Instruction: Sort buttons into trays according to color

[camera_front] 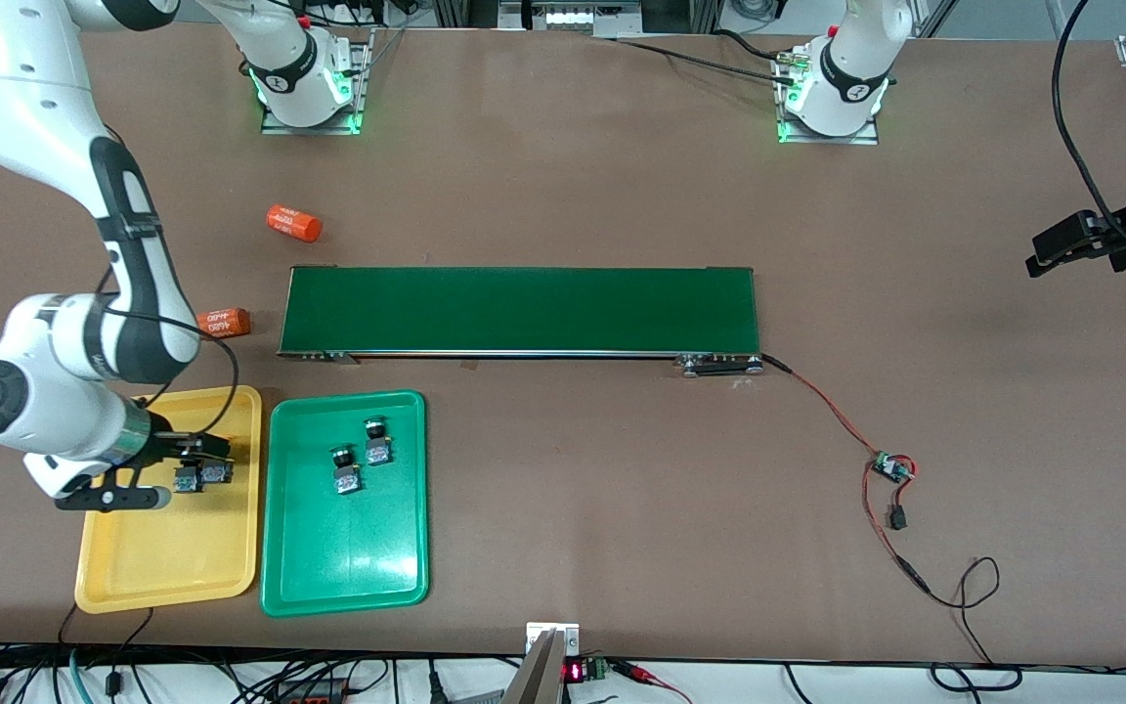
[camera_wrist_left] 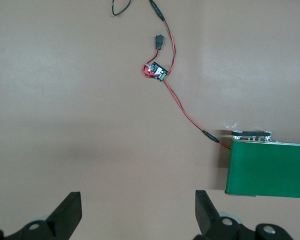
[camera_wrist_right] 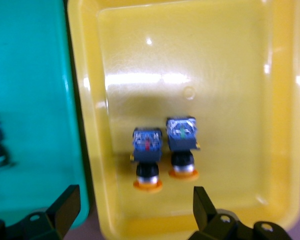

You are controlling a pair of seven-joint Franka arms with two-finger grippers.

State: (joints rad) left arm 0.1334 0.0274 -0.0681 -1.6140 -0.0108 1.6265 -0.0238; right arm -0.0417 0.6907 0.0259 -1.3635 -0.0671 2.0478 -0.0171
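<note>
Right hand [camera_wrist_right: 132, 207] released, hovering just above two orange-capped buttons [camera_wrist_right: 165, 150] lying side by side in yellow tray [camera_wrist_right: 285, 125]. Left hand [camera_wrist_left: 137, 212] released, waiting over bare tabletop [camera_wrist_left: 65, 100].

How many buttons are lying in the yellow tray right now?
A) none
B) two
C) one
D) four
B: two orange-capped buttons lie side by side in the yellow tray, below the open right gripper; the other two lie in the green tray.
</note>
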